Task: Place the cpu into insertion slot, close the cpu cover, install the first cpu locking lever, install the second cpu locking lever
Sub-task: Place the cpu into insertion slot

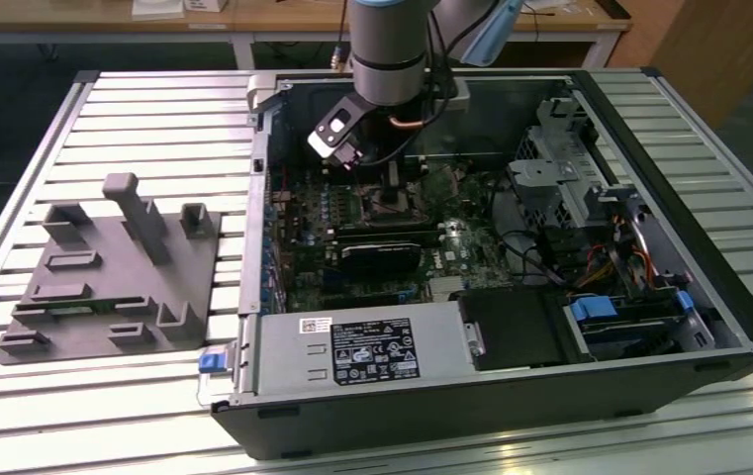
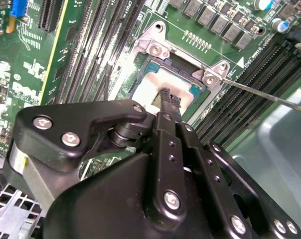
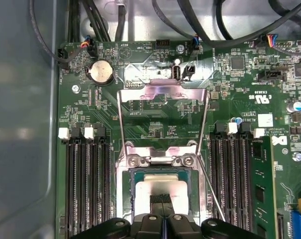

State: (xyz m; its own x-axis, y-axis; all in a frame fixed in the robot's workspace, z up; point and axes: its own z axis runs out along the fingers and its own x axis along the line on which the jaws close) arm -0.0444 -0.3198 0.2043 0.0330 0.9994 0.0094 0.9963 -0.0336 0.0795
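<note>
While holding the hand (image 3: 161, 198) pinched shut on nothing, hovers over the cpu (image 3: 143, 195), seated flat in the insertion slot (image 3: 160, 174) directly beneath it; cannot tell whether touching. Past the hand, shows the cpu cover (image 3: 163, 92) tipped open; just beside the hand, one loose lever (image 2: 265, 94). Works inside one open computer case (image 1: 416, 421) on a slatted tabletop (image 1: 151, 109), one grey fixture (image 1: 112, 272) well apart.
</note>
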